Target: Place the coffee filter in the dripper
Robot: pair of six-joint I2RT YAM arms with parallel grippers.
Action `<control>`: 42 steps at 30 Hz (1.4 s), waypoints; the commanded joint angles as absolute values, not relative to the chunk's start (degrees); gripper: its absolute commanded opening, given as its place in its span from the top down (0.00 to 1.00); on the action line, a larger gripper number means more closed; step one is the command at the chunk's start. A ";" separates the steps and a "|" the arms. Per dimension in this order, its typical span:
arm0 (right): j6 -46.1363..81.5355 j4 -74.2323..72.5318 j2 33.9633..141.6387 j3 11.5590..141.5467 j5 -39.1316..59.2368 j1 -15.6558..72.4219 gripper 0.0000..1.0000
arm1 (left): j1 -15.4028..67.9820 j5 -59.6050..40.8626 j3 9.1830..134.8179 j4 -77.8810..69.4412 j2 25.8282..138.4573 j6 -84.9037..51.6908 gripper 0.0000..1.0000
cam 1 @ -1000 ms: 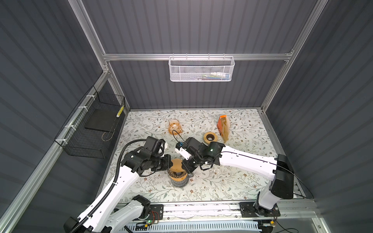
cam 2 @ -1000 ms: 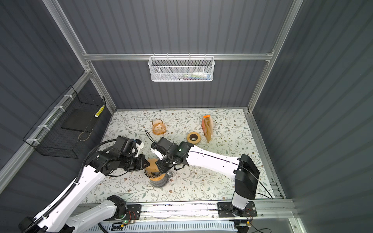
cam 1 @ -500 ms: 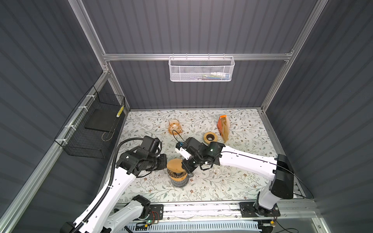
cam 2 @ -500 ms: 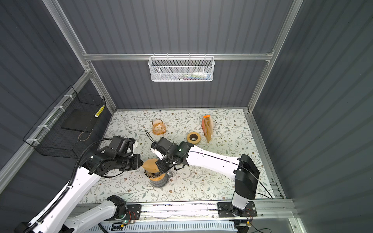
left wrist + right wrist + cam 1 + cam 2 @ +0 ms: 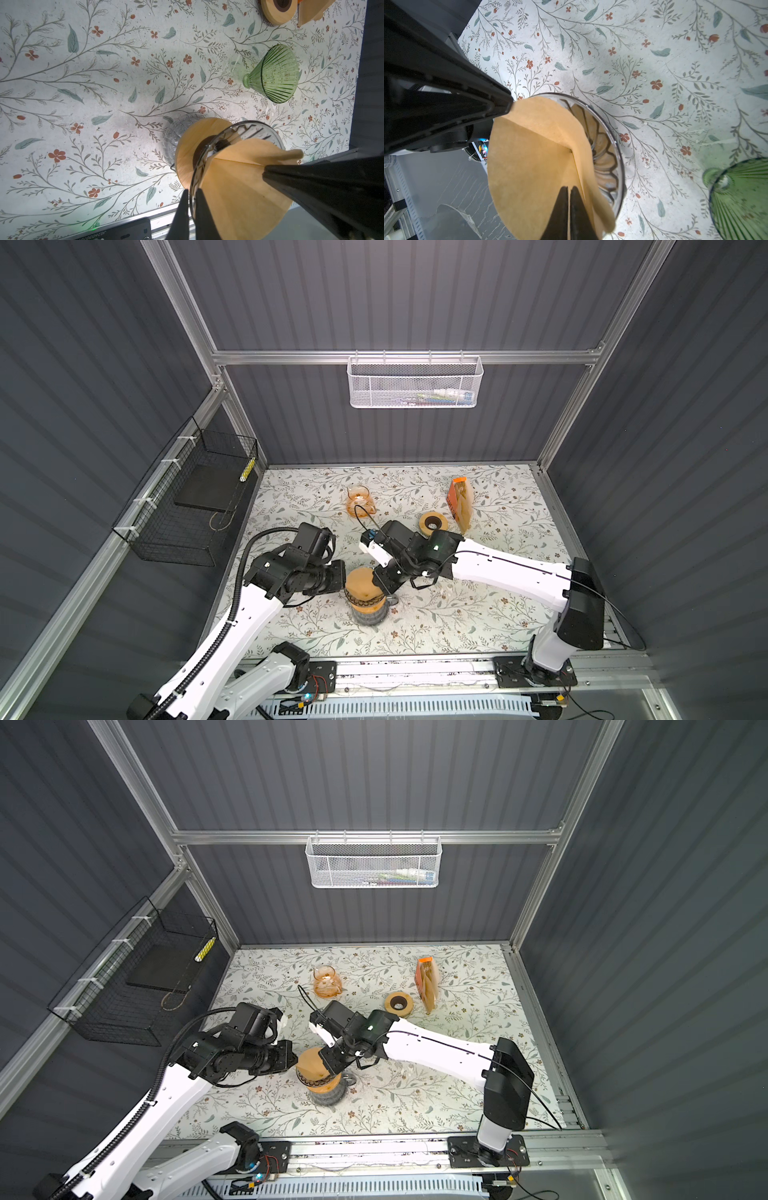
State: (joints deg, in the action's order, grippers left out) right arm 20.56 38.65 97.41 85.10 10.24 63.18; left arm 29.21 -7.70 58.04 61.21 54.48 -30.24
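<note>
- Your left claw [image 5: 191, 193] is clamped tight on the dripper [image 5: 255, 124] rim.
- That filter [image 5: 533, 166] sits in the dripper mouth, slumped to one side, edge poking above the glass.
- Your right claw [image 5: 569, 190] is pinched closed on the filter.
</note>
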 commanded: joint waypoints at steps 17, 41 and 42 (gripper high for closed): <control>20.49 40.58 92.38 86.28 4.62 63.36 0.85 | 29.39 -8.08 56.34 61.17 54.14 -29.98 0.90; 21.62 39.80 92.94 81.66 5.36 62.56 0.94 | 29.38 -8.26 55.95 61.17 53.76 -30.15 0.90; 21.70 39.70 93.05 81.48 5.48 62.57 0.94 | 29.38 -8.18 55.81 61.17 53.79 -30.09 0.89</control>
State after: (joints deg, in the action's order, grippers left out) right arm 20.97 40.18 91.68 82.46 4.82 62.67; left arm 29.21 -7.70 56.62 60.58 54.48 -30.24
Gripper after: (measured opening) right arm 0.064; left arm 0.104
